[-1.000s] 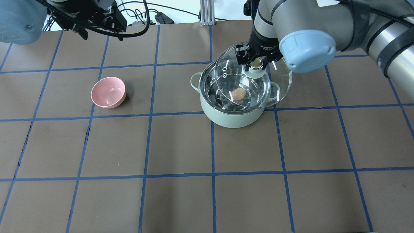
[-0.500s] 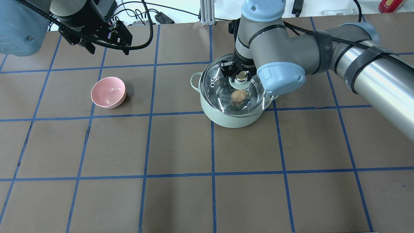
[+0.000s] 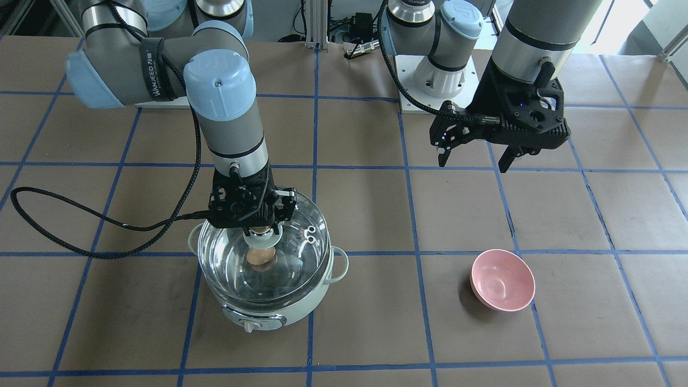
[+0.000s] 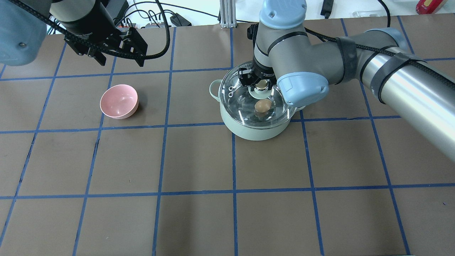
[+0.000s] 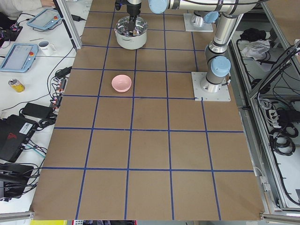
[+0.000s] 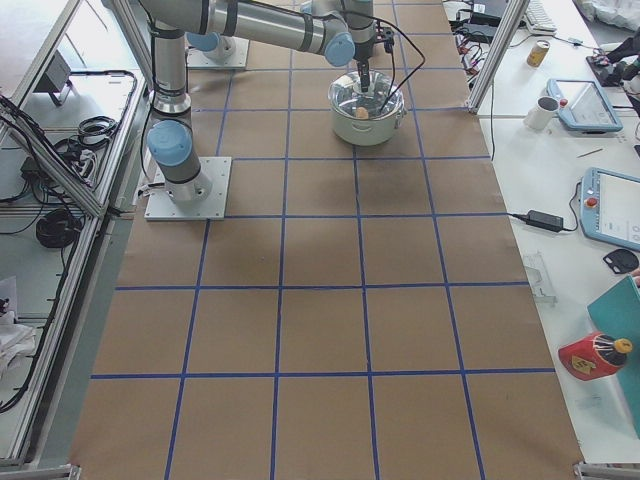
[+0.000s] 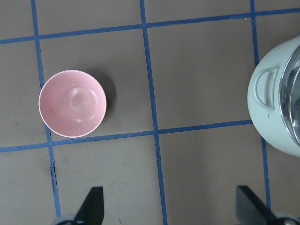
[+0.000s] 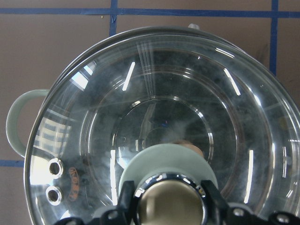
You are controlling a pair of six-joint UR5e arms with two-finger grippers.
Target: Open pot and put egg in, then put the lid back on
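The mint-green pot (image 4: 254, 129) stands on the table right of centre. The clear glass lid (image 4: 241, 101) sits on its rim and covers it. The tan egg (image 4: 262, 105) lies inside on the steel bottom and shows through the glass, also in the front view (image 3: 260, 256). My right gripper (image 4: 262, 84) is shut on the lid's beige-topped knob; in the right wrist view (image 8: 169, 206) its fingers flank the knob. My left gripper (image 4: 121, 62) hangs open and empty above the table behind the pink bowl, well left of the pot.
A pink bowl (image 4: 119, 101) stands empty to the pot's left; it also shows in the left wrist view (image 7: 72, 103). A black cable (image 3: 80, 236) loops over the table by the right arm. Blue tape lines grid the brown table.
The right gripper has carried the lid from tilted and offset to the right down onto the pot's rim. The left arm has drifted slightly toward the bowl.
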